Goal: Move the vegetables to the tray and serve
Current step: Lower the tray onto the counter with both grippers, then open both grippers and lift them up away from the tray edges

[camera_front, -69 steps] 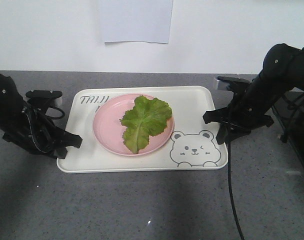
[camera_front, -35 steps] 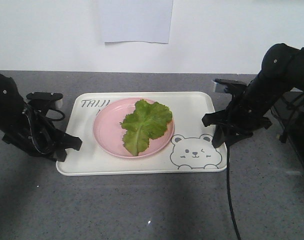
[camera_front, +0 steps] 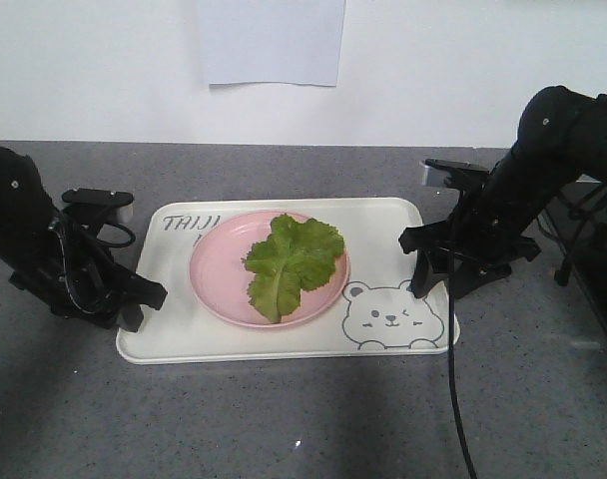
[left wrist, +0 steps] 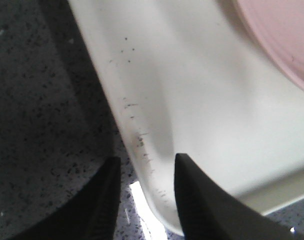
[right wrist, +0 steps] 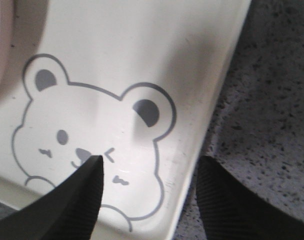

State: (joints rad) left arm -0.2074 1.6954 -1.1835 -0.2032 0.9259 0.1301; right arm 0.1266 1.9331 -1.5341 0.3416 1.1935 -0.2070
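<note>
Sitting on the grey speckled counter (camera_front: 284, 419), the cream-white tray (camera_front: 383, 225) carries a round pink plate (camera_front: 216, 274), and the single green lettuce leaf (camera_front: 289, 259) lies on that plate, spread over its right half with the pale rib pointing toward the near rim. The grey lettering is partly hidden behind the plate at the tray's far left corner, and the winking bear face (camera_front: 388, 317) is printed at the near right corner. The left gripper (camera_front: 134, 299) is at the tray's left edge; in the left wrist view its two dark fingers (left wrist: 192, 200) straddle the tray's raised rim (left wrist: 147, 150), one over the counter outside and one over the tray's inside, so the claw is partly open around that edge with the rim between the fingers. The right gripper (camera_front: 435, 279) is at the tray's right edge; in the right wrist view one finger (right wrist: 72, 200) lies over the bear print inside the tray and the other sits outside over the counter, the rim between them. This gap looks wider, and whether the fingers actually press on the rim is hard to make out from here. A sheet of white paper (camera_front: 272, 40) hangs on the wall behind.
</note>
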